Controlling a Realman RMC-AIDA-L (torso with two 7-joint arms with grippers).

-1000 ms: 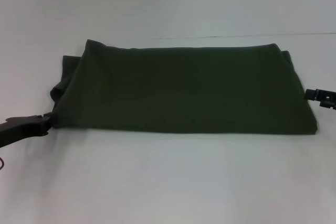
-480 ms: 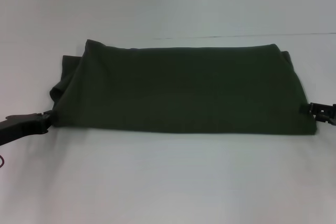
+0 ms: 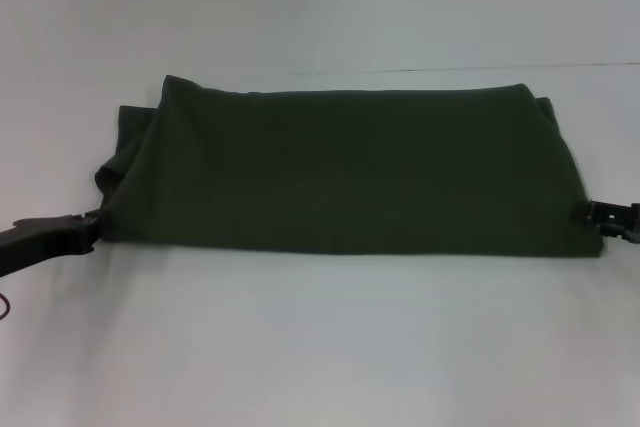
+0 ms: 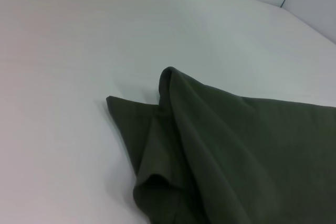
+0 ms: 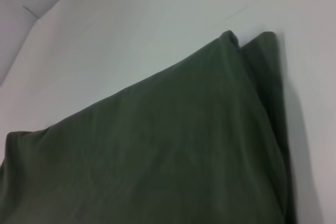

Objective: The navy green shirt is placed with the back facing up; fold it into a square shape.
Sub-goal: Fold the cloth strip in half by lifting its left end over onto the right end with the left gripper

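Shirt (image 3: 345,172), dark olive green and plain on its upper side, lies folded into a wide band across the middle of the white counter (image 3: 320,347). A loose sleeve bunches out past its left end. The left tool (image 3: 92,229) touches the shirt's near left corner, and the right tool (image 3: 590,213) touches its near right corner. Whether either tool is pinching cloth cannot be told.
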